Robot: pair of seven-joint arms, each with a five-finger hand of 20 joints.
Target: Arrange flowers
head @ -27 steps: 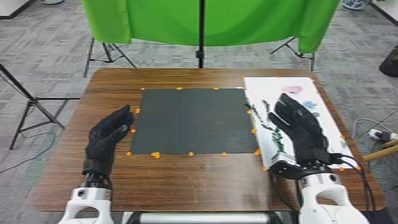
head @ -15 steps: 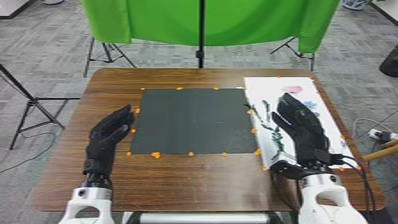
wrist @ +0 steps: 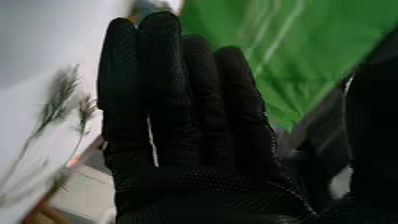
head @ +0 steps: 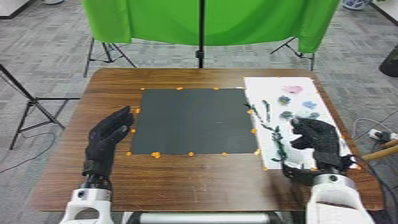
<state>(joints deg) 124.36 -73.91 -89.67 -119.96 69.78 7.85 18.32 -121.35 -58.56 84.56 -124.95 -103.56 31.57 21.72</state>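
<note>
1. Flowers (head: 292, 89) lie on the white sheet (head: 264, 82), at the right side of the surface (head: 191, 182); the pink bloom is beyond the right robot hand (head: 318, 136), slightly to its left.
2. The leafy stems (head: 276, 135) are nearer, just left of that hand. Their long axis runs mainly away from the robot, so a grasp would probably need the thumb and fingers to close across it from either side.
3. The right robot hand is much the nearer; the left robot hand (head: 108, 132) is well apart, by the left side of the dark mat (head: 191, 120).
4. In the wrist view, the right hand's fingers are straight, side by side, with nothing clamped.
5. The right hand covers part of the sheet, so anything underneath is hidden. Whether it touches the sheet, and which bloom belongs to which stem, I cannot tell.
</note>
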